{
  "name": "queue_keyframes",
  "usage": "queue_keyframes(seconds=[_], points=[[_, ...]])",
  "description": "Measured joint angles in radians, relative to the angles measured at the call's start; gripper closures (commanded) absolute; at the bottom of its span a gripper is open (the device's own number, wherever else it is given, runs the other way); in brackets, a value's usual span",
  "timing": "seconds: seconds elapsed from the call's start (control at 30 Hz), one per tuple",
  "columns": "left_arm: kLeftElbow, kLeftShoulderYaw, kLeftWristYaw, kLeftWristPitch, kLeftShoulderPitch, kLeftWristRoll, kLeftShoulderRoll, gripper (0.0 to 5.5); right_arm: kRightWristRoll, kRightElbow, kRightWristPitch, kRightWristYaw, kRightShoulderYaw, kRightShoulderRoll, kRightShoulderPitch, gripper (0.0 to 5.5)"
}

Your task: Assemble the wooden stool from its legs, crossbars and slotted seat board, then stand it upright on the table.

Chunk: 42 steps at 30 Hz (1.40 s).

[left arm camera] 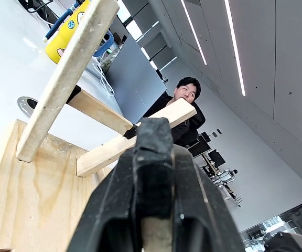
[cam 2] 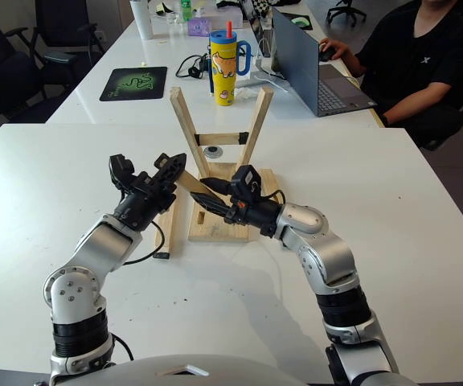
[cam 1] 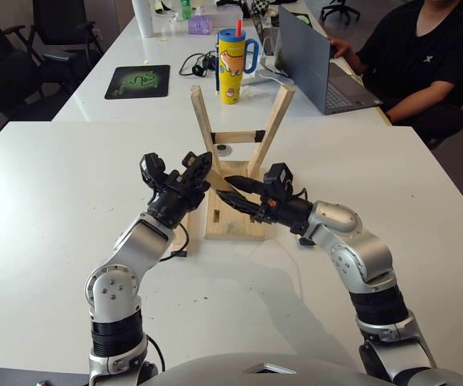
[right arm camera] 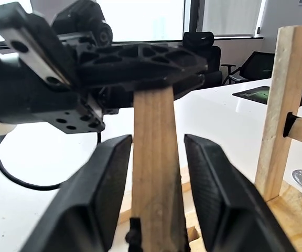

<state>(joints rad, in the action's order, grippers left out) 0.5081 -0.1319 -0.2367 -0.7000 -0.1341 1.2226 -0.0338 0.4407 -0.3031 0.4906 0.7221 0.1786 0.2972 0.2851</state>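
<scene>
counter (cam 1: pixel 55 201): white, carries all the stool parts.
left end effector (cam 1: pixel 193 170): above the near left corner of the seat board, fingers pressed together on the upper end of a loose crossbar.
loose crossbar (right arm camera: pixel 153 157): pale wood, held tilted over the seat board, its lower end between the right end effector's fingers, well above the board.
right end effector (cam 1: pixel 233 191): well above the board, pointing toward the robot's left; its fingers (right arm camera: pixel 98 199) are spread, one on each side of the loose crossbar with a gap on both sides.
seat board (cam 1: pixel 235 225): slotted, lying flat on the counter at centre.
wooden bar (cam 2: pixel 168 225): lying flat on the counter just beside the board's left edge.
left standing leg (cam 1: pixel 202 125), right standing leg (cam 1: pixel 272 129): rising from the far end of the board, leaning outward.
crossbar (cam 1: pixel 235 137): level, joining the two standing legs.
cable grommet (cam 1: pixel 223 149): set in the counter behind the board.
far counter (cam 1: pixel 111 104): holds a dark mouse pad (cam 1: pixel 137 81), a yellow mug (cam 1: pixel 231 68) and a laptop (cam 1: pixel 312 60).
</scene>
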Motion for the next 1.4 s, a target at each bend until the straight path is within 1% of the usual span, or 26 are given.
queue_keyframes(seconds=[0.07,0.13,0.2,0.27,0.43,0.63,0.9,1.2,1.33,1.4], points=[[-0.016,-0.008,0.027,0.023,0.011,-0.041,-0.015,5.09,0.011,0.005,0.009,-0.021,-0.02,-0.007,0.002,3.32],[-0.042,-0.017,0.062,0.058,0.051,-0.115,-0.039,5.09,0.049,0.025,0.032,-0.063,-0.073,-0.029,0.012,3.32],[-0.067,-0.022,0.101,0.109,0.084,-0.209,-0.06,5.09,0.081,0.043,0.052,-0.106,-0.124,-0.052,0.035,3.32],[-0.097,-0.021,0.149,0.212,0.113,-0.367,-0.095,5.09,0.075,0.087,0.047,-0.144,-0.158,-0.058,0.061,3.32],[-0.202,-0.03,0.239,0.43,0.124,-0.554,-0.07,5.09,-0.005,0.169,-0.005,-0.177,-0.149,-0.053,0.034,3.32],[-0.385,-0.012,0.309,0.561,0.058,-0.679,-0.036,5.09,-0.042,0.198,-0.024,-0.201,-0.136,-0.06,0.0,3.32],[-0.541,-0.032,0.35,0.623,-0.004,-0.717,-0.008,5.09,-0.042,0.205,-0.032,-0.208,-0.134,-0.067,0.0,3.32],[-0.596,-0.04,0.361,0.654,-0.027,-0.756,0.019,5.09,-0.042,0.212,-0.035,-0.211,-0.134,-0.069,0.0,3.32],[-0.608,-0.021,0.343,0.659,-0.045,-0.824,0.016,5.09,-0.042,0.217,-0.04,-0.211,-0.134,-0.07,0.0,3.32],[-0.61,0.008,0.327,0.669,-0.05,-0.895,0.003,5.09,-0.042,0.218,-0.041,-0.212,-0.134,-0.07,0.0,3.32]])
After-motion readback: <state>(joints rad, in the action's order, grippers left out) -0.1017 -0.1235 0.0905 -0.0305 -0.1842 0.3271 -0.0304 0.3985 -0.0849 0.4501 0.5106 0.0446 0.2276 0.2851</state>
